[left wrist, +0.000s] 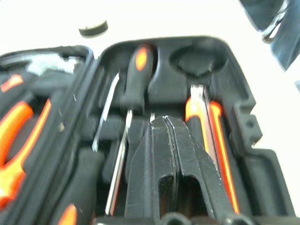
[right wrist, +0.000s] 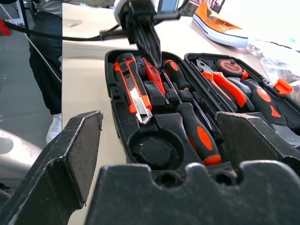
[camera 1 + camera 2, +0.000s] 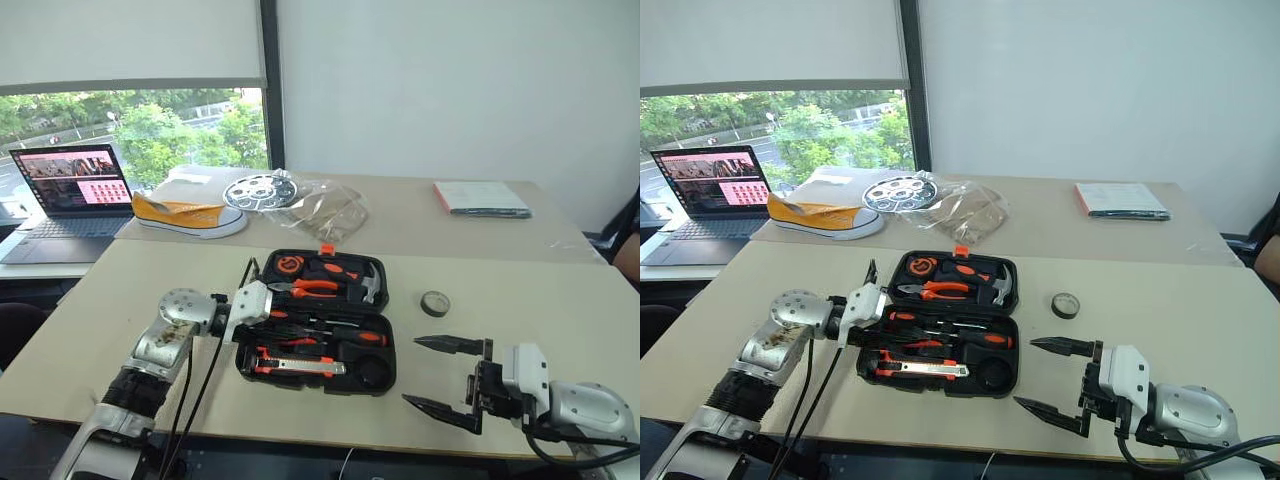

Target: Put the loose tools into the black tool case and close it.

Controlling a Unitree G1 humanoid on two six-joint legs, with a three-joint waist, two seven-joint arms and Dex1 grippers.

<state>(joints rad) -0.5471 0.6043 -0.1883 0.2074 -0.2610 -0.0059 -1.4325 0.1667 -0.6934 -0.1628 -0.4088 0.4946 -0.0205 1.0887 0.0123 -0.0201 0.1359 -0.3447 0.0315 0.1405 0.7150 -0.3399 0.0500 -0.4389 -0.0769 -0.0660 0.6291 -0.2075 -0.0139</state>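
The black tool case (image 3: pixel 318 322) lies open on the near table, and everything else is placed from it. Its far half holds the pliers (image 3: pixel 314 288), hammer (image 3: pixel 366 283) and tape measure (image 3: pixel 290 265), with the orange latch (image 3: pixel 326 249) on the far rim. In the near half, one orange-and-black screwdriver (image 2: pixel 199 133) and the utility knife (image 2: pixel 135 91) sit in their recesses; the second screwdriver and the slim tester are partly covered by the left gripper (image 2: pixel 149 44) and hard to tell apart. The round recess (image 2: pixel 153 151) at the near right corner of the case is empty. The black tape roll (image 3: pixel 434 303) lies on the table to the right of the case, well apart from it.

The left gripper hangs over the left part of the near half, fingers pressed together with nothing between them. The right gripper (image 3: pixel 445 377) hovers off the case's near right corner, fingers spread wide and empty; in its wrist view its own fingers (image 2: pixel 70 154) cut off the near rim of the case.

Beyond the case lie a yellow sneaker (image 3: pixel 188 215), a metal disc (image 3: pixel 258 190), clear plastic wrap (image 3: pixel 330 205), a laptop (image 3: pixel 72 195) and a booklet (image 3: pixel 480 197).
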